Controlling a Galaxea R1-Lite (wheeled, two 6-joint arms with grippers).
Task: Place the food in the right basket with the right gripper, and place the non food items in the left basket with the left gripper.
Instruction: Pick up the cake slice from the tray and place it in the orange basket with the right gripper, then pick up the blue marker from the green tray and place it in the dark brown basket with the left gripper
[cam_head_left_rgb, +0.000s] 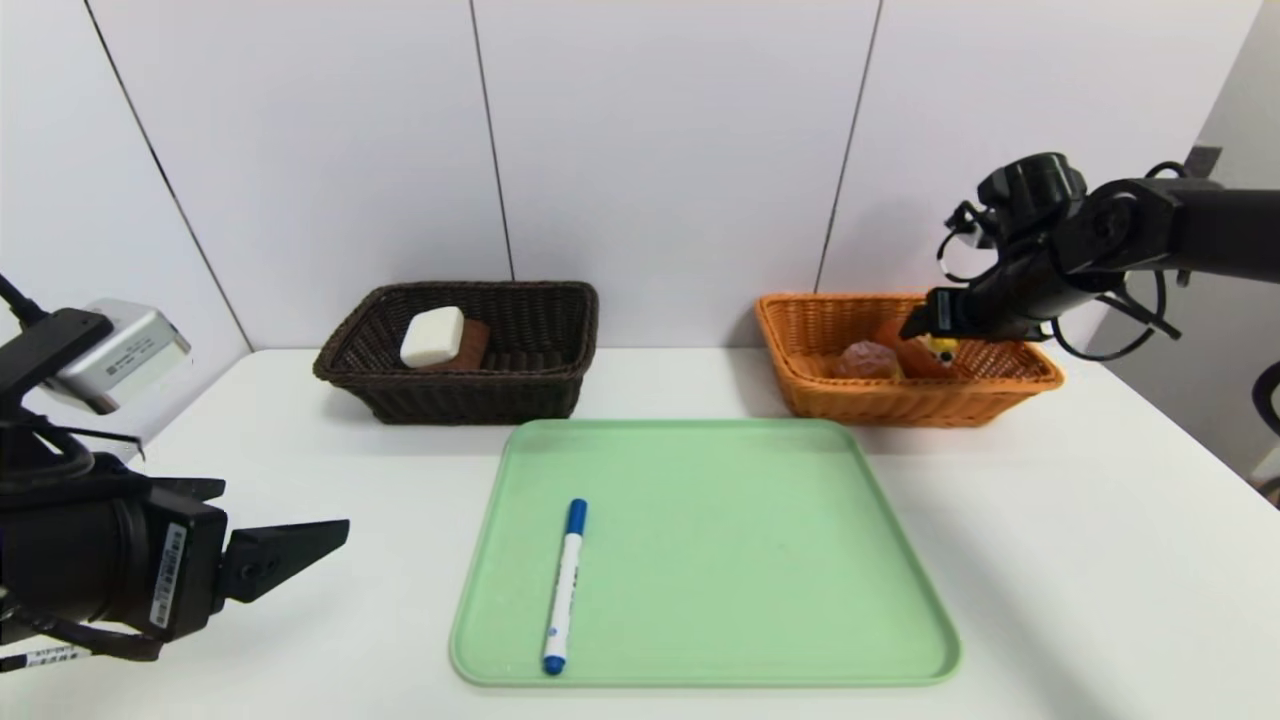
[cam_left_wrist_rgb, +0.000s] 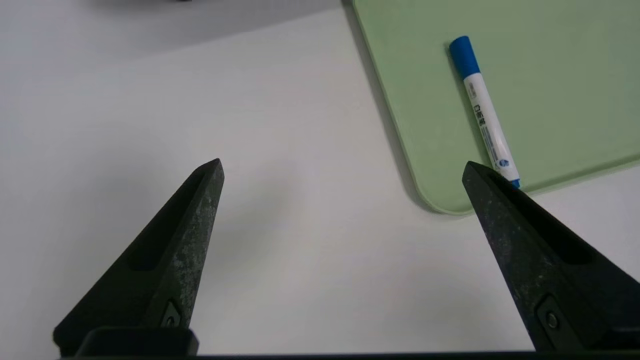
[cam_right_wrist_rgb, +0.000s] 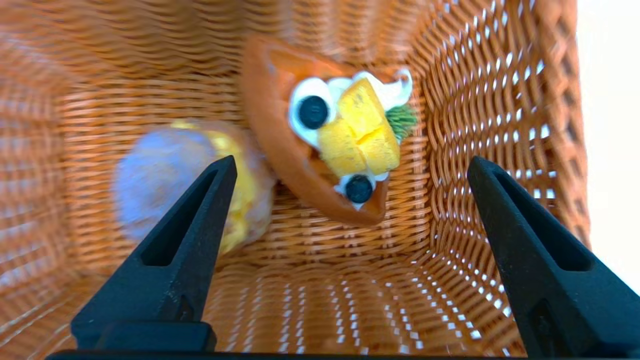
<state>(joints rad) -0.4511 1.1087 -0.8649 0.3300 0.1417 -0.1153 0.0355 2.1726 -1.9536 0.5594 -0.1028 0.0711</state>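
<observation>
My left gripper (cam_head_left_rgb: 285, 555) hangs over the tabletop (cam_head_left_rgb: 380, 620), fingers spread wide with nothing between them. The white marker with blue ends (cam_head_left_rgb: 566, 590) lies on the green tray (cam_head_left_rgb: 760, 560), to the right of those fingers and apart from them, its long axis running nearly away from me, the longer blue cap at the far end. The left fingers are the nearer pair, so I judge they need to travel rightward and close across the barrel, not along it. My right gripper (cam_head_left_rgb: 925, 315) is above the orange basket (cam_head_left_rgb: 900, 405), its fingers wide and empty over the tart (cam_right_wrist_rgb: 320, 140) and the bun (cam_right_wrist_rgb: 165, 175)
</observation>
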